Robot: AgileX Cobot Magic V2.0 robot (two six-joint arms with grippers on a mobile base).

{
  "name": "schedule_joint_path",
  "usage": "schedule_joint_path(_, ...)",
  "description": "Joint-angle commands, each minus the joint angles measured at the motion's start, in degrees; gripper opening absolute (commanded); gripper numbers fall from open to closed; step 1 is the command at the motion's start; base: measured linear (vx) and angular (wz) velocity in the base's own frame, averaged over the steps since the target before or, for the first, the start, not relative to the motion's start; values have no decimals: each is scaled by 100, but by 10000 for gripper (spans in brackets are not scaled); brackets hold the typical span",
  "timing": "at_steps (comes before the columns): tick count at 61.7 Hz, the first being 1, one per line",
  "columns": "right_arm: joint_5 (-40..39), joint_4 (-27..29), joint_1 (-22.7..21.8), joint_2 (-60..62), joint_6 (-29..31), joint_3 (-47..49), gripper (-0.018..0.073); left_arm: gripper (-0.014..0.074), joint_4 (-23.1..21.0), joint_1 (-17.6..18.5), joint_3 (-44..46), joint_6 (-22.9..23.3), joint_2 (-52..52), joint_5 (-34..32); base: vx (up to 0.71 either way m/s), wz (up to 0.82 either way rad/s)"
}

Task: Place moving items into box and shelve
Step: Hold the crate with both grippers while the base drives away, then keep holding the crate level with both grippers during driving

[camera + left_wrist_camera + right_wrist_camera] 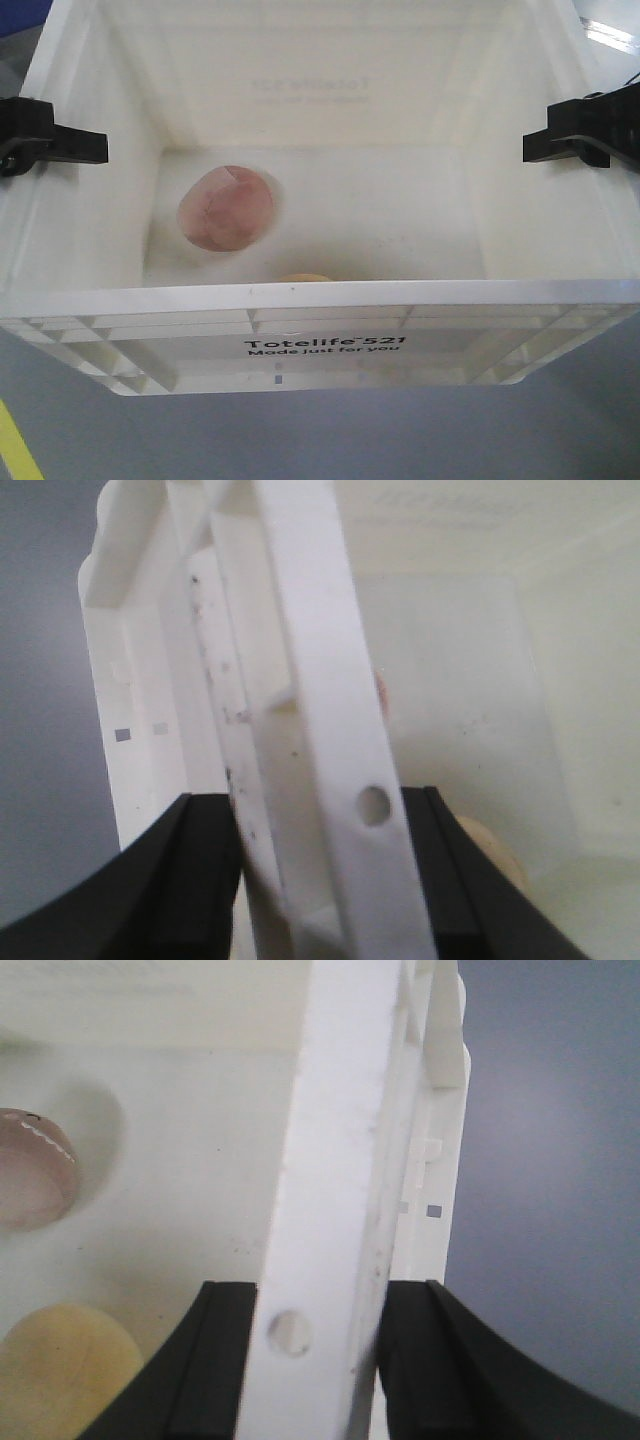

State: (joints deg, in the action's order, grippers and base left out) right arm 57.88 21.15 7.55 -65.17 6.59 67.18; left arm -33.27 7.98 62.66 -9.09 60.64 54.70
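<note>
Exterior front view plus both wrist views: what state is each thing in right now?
white tote: open-topped, no lid, gripped at both side rims.
pink ball: lying on the tote floor, untouched.
yellow-orange ball: lying on the tote floor near the front wall, untouched.
left gripper: shut on the tote's left rim.
right gripper: shut on the tote's right rim.

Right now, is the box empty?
No: the right wrist view shows a pink ball and a yellow ball lying on the floor of the box.
</note>
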Motion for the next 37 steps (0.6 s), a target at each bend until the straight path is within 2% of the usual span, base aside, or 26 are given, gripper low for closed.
schedule_joint_path(1, -549, 763, 39, 180, 131, 280, -6, -3, -1049, 64, 261, -104, -159, -479, 3, 45)
schedule_joint_path(37, -549, 763, 39, 180, 131, 280, -6, -3, -1055, 64, 261, -104, -159, -480, 9, 57)
